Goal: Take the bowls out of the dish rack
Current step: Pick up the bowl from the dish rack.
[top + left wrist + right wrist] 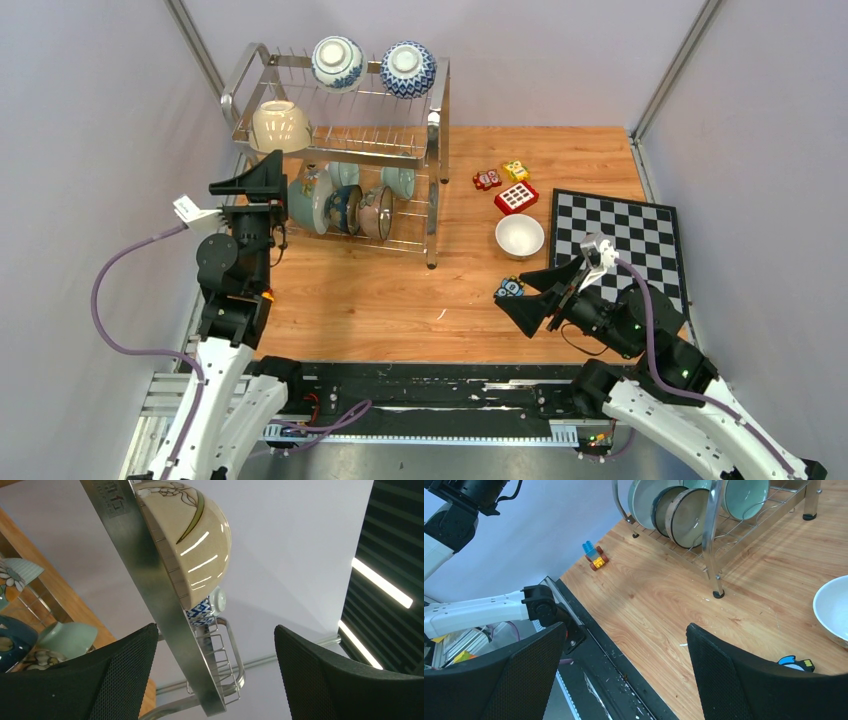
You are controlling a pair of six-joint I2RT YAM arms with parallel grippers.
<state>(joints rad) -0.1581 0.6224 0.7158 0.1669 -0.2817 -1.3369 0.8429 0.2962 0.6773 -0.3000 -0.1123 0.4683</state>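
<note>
Pale walls close in a wooden table (380, 300), and toward its back left stands the steel dish rack (433, 190). On the rack's upper tier three bowls sit upside down. A cream bowl (280, 125) is at its near left corner, and two blue-and-white bowls (337, 62) are side by side along its far edge. On the rack's lower tier a row of bowls (345, 205) stands on edge, pale green and darker ones packed close together. One white bowl (520, 236) sits upright on the wood to the right of the rack, near some toy blocks (510, 185) and a chessboard (625, 240).

The left gripper (262, 180) hangs at the rack's near left corner, just under the cream bowl. Its jaws are spread wide and hold nothing, and in its own camera the rack's top rail runs up between the fingers. The right gripper (535, 290) is well off to the right of the rack, high over the wood near the white bowl. Its jaws are also wide apart and empty.
</note>
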